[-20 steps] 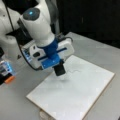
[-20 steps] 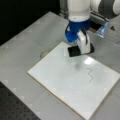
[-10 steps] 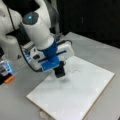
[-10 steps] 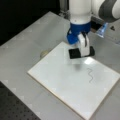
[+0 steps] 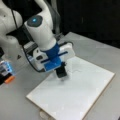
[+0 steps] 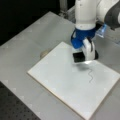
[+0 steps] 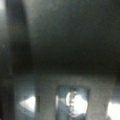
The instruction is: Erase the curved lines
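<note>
A white rectangular board [image 5: 75, 97] [image 6: 65, 77] lies on the grey table in both front views. The curve lines [image 6: 90, 75] show as one thin dark squiggle on the board's right part. They are only a faint mark [image 5: 75, 71] beside the eraser. My gripper [image 5: 60, 71] [image 6: 82, 55] points down and is shut on a black block eraser [image 5: 61, 73] [image 6: 79, 57]. The eraser hovers just above the board, up and left of the squiggle's top end. The wrist view is mostly dark, with a blurred wavy mark [image 7: 71, 101] low down.
A small round tan object [image 6: 45, 53] [image 5: 43, 115] sits against the board's edge. A blue-lit device [image 5: 5, 68] and an orange piece [image 5: 10, 79] stand at a front view's left. A dark perforated mat [image 6: 12, 107] covers the bottom-left corner.
The gripper with the eraser has come down a little toward the board and edged closer to the squiggle. The squiggle looks unchanged.
</note>
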Controlling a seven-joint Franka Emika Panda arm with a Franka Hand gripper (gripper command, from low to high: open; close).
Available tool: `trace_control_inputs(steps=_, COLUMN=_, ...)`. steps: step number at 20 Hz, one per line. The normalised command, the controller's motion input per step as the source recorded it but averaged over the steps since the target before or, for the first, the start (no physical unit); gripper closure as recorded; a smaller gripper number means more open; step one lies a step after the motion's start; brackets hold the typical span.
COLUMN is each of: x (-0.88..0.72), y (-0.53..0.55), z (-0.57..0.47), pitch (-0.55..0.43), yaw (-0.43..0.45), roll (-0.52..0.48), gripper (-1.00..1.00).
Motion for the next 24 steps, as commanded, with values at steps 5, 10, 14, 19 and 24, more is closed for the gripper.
trace_control_inputs(steps=5, x=-0.17, y=0.19, z=-0.3, pitch=-0.223, yaw=-0.232, roll=0.111, gripper=1.0)
trace_control_inputs(steps=10, x=-0.24, y=0.07, z=-0.26, pitch=-0.218, yaw=-0.155, roll=0.132, gripper=1.0)
trace_control_inputs(steps=14, x=-0.29, y=0.02, z=-0.3, pitch=-0.229, yaw=-0.087, roll=0.107, gripper=1.0)
trace_control_inputs(steps=19, x=-0.33, y=0.04, z=-0.32, pitch=-0.23, yaw=-0.081, roll=0.066, gripper=1.0)
trace_control_inputs(steps=24, x=-0.41, y=0.05, z=-0.29, pitch=-0.222, yaw=-0.085, roll=0.017, gripper=1.0)
